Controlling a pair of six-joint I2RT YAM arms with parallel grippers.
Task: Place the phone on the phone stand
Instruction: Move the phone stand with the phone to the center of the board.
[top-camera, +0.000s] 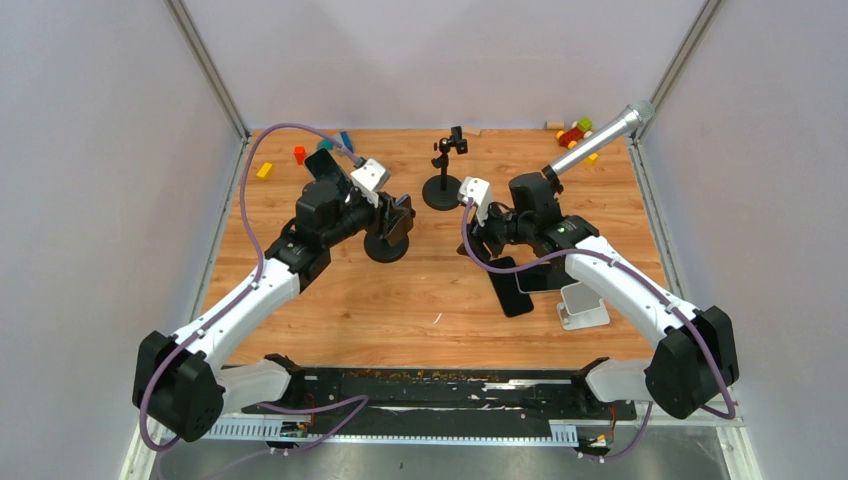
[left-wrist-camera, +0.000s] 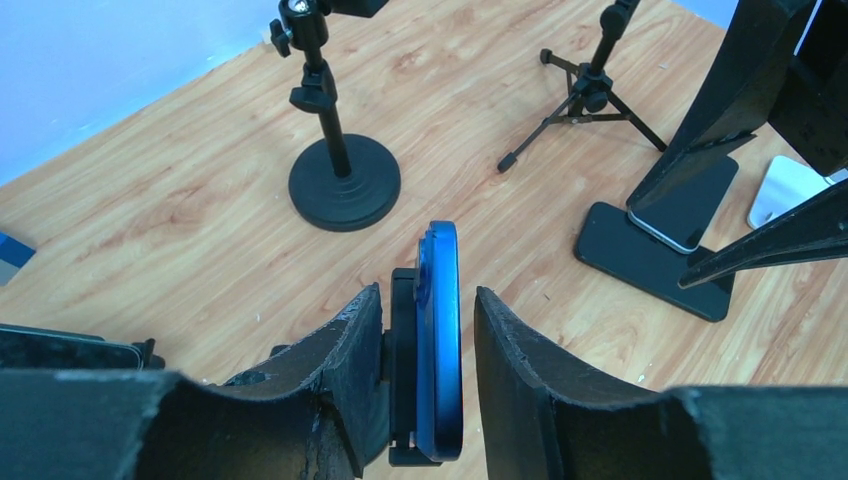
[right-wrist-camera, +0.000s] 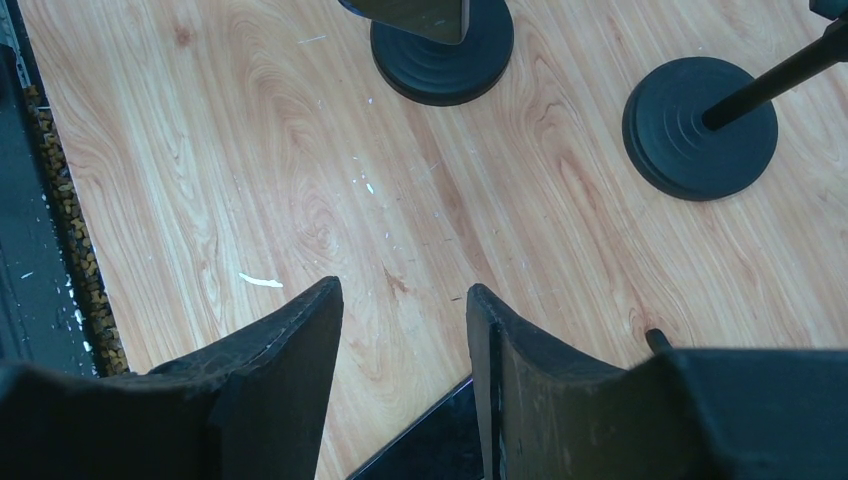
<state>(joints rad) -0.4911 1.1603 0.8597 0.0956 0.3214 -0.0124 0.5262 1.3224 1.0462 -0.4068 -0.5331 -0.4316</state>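
On the left wrist camera I see the phone (left-wrist-camera: 440, 340) only edge-on, its lower end just inside the frame, and I can't tell whether the left pincer (left-wrist-camera: 428, 295) touches the clamp (left-wrist-camera: 402, 360) beside it. From above, that pincer hides the head of the stand (top-camera: 385, 250).

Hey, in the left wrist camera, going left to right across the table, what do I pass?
round-base stand → blue phone → tripod → white stand
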